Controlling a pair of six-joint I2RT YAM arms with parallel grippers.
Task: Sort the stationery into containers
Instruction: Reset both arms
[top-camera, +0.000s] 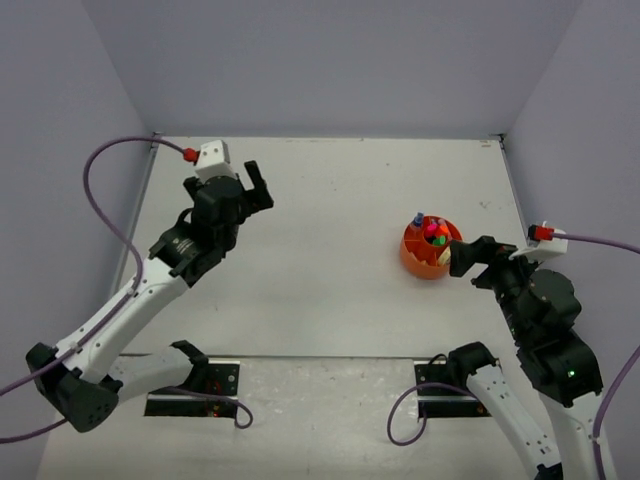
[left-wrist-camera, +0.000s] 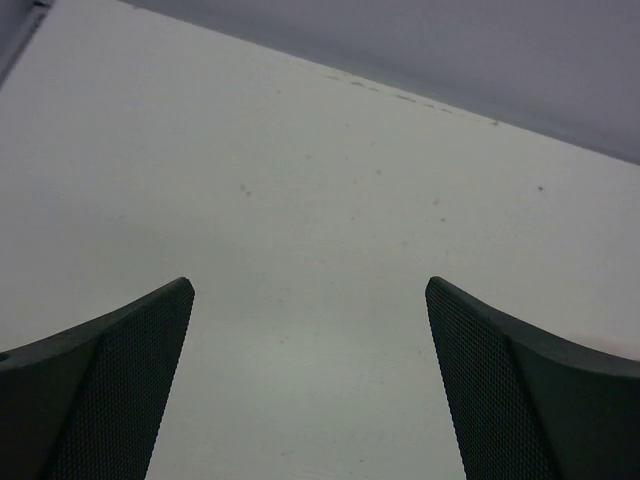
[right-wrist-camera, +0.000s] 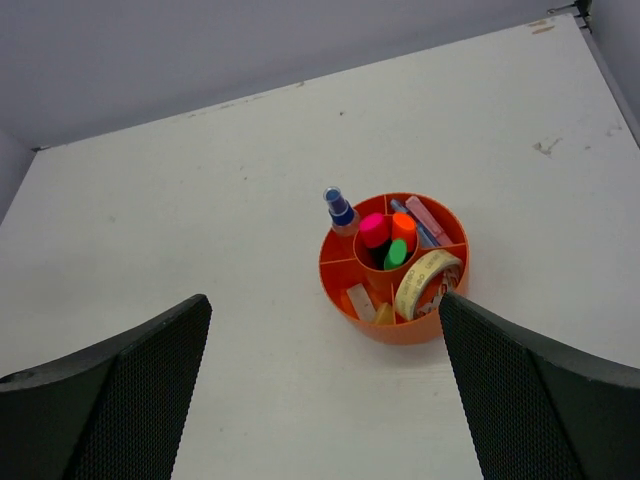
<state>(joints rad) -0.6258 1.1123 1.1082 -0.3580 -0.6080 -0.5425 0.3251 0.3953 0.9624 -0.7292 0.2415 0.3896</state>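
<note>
The only container in view, a low round orange pot (top-camera: 412, 262) (right-wrist-camera: 400, 330) with inner dividers, stands right of the table's middle. Its central cup holds three black highlighters with pink (right-wrist-camera: 373, 230), orange (right-wrist-camera: 403, 225) and green (right-wrist-camera: 396, 253) ends. In the outer compartments sit a small clear bottle with a blue cap (right-wrist-camera: 340, 210), pastel highlighters (right-wrist-camera: 425, 222), a tan tape roll (right-wrist-camera: 428, 283) and small tan and white blocks (right-wrist-camera: 372, 308). My right gripper (top-camera: 466, 262) (right-wrist-camera: 322, 298) hangs open and empty just right of the pot. My left gripper (top-camera: 260, 188) (left-wrist-camera: 308, 285) is open and empty over bare table at the far left.
Grey walls close the white table (top-camera: 330, 200) on the left, back and right. The arm bases and their black mounting plates (top-camera: 195, 385) sit at the near edge, with purple cables (top-camera: 100, 170) looping beside each arm.
</note>
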